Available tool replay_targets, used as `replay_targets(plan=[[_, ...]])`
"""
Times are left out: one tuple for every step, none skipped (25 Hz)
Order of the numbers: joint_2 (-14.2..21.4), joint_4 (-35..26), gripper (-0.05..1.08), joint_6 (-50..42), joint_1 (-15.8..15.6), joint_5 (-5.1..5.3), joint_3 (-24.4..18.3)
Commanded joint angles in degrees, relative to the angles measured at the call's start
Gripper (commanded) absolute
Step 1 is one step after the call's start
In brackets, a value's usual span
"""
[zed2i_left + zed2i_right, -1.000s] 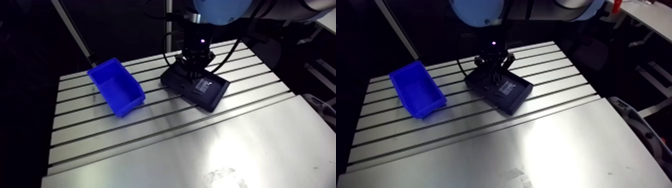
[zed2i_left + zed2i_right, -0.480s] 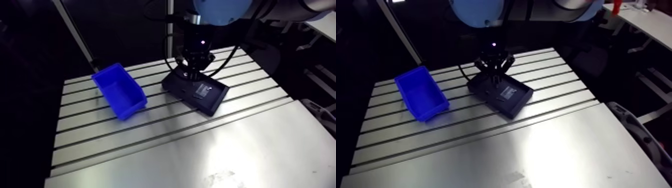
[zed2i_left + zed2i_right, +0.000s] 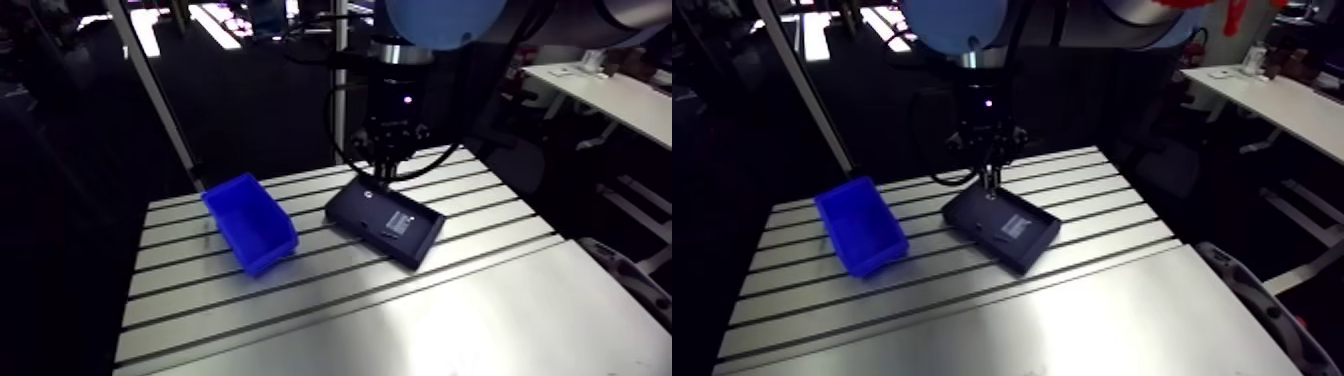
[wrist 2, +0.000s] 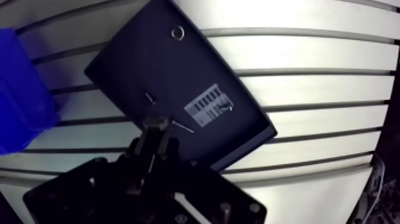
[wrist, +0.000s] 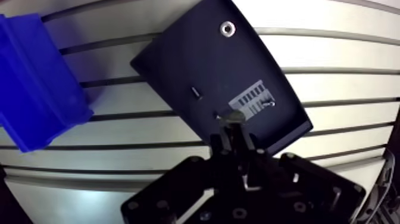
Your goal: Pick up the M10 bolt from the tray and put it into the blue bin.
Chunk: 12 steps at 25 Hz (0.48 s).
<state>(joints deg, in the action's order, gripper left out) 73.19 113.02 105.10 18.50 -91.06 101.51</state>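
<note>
1. Gripper (image 5: 233,134) is closed down on M10 bolt (image 5: 232,116); bolt head shows just past fingertips.
2. Bolt is held over tray (image 5: 178,65), near its label.
3. Blue bin (image 3: 250,222) sits on bench (image 3: 400,320) beside tray, not touching gripper.

Bin (image 3: 250,222) left of tray (image 3: 385,222) (both on table (image 3: 450,310)).

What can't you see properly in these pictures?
The bolt: the wrist view shows only its grey end; the gripper, shut on it, hides the rest.
The label in the tray: its print is too small to read in either view.
The bin: partly cut off by the wrist view's edge.
</note>
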Motion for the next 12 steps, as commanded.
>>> replay_targets(plan=[[6.83, -4.34, 1.05, 4.11, -0.21, 0.75, -0.21], [7.71, -4.87, 1.05, 5.61, -0.21, 1.19, -0.39], [8.32, -5.13, 1.05, 7.19, -0.21, 1.63, -0.47], [8.85, -5.22, 1.05, 8.51, -0.21, 1.90, -0.65], [9.20, -5.13, 1.05, 9.91, -0.30, 2.07, -0.56], [9.82, -5.30, 1.05, 12.11, -0.65, 2.34, -1.00], [10.26, -5.39, 1.04, 14.40, -0.91, 2.34, -1.27], [10.52, -5.74, 1.04, 17.03, -1.35, 2.34, -1.71], [10.52, -6.27, 1.04, 19.58, -1.79, 2.42, -2.58], [10.43, -7.15, 1.03, 22.75, -2.32, 2.34, -3.29], [10.43, -7.94, 1.04, 26.27, -3.20, 2.51, -4.25], [10.26, -8.56, 1.04, 28.99, -3.55, 2.69, -5.31]])
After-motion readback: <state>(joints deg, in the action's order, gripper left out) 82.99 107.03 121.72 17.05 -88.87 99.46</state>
